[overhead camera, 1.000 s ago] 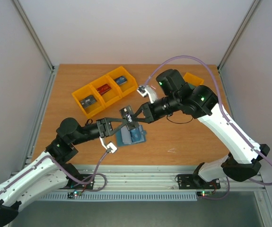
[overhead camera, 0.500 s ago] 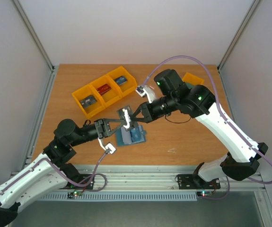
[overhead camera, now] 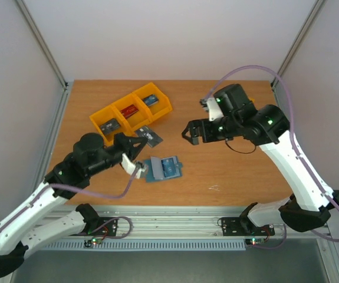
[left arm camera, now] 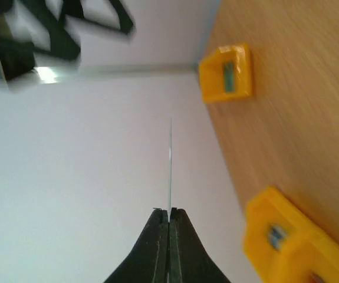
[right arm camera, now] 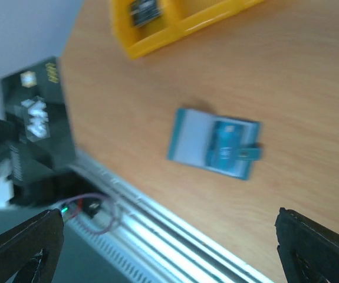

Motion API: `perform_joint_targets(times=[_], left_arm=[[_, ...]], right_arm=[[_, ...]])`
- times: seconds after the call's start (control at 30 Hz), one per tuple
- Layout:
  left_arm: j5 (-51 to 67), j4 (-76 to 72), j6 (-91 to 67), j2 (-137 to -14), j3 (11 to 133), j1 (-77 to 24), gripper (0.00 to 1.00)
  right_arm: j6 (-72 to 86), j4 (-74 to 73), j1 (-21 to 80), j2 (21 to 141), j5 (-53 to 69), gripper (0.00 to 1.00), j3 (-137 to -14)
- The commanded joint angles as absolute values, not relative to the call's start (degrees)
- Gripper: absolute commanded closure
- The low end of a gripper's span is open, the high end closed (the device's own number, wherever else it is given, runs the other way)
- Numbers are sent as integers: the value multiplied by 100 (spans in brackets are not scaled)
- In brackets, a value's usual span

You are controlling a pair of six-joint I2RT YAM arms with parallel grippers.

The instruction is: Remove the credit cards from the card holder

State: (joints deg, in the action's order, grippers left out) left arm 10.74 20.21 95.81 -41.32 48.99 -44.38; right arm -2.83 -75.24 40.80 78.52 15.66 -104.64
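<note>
The card holder lies open on the table, a blue credit card in its right pocket. My left gripper is shut on a dark grey credit card, held in the air up and left of the holder. The left wrist view shows that card edge-on as a thin line. My right gripper hangs open and empty, up and right of the holder and well apart from it.
A three-part orange bin with small items stands at the back left. One small orange bin sits behind the right arm. The table's near rail runs just below the holder.
The right gripper opened, let go of the dark grey card and drew back to the right. The left gripper shut on that card and carried it up and left, off the holder.
</note>
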Motion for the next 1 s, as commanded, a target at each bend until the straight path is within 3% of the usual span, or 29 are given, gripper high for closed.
perform_joint_targets(times=[0.0, 0.27, 0.63, 0.97], left_arm=[[-929, 3835, 7638, -5114, 5847, -4419, 100], [-2243, 5847, 5711, -7801, 7695, -3193, 100], [-2770, 5840, 4730, -9997, 9246, -1950, 100], [-3046, 4680, 4471, -10782, 8946, -1594, 100]], right_arm=[[-361, -8141, 3659, 7536, 287, 2, -10470], [-1068, -8010, 3172, 7570, 324, 2, -10265], [-1855, -7687, 2152, 7984, 1164, 2, -10105], [-2268, -7649, 1571, 8204, 1869, 2, -10014]])
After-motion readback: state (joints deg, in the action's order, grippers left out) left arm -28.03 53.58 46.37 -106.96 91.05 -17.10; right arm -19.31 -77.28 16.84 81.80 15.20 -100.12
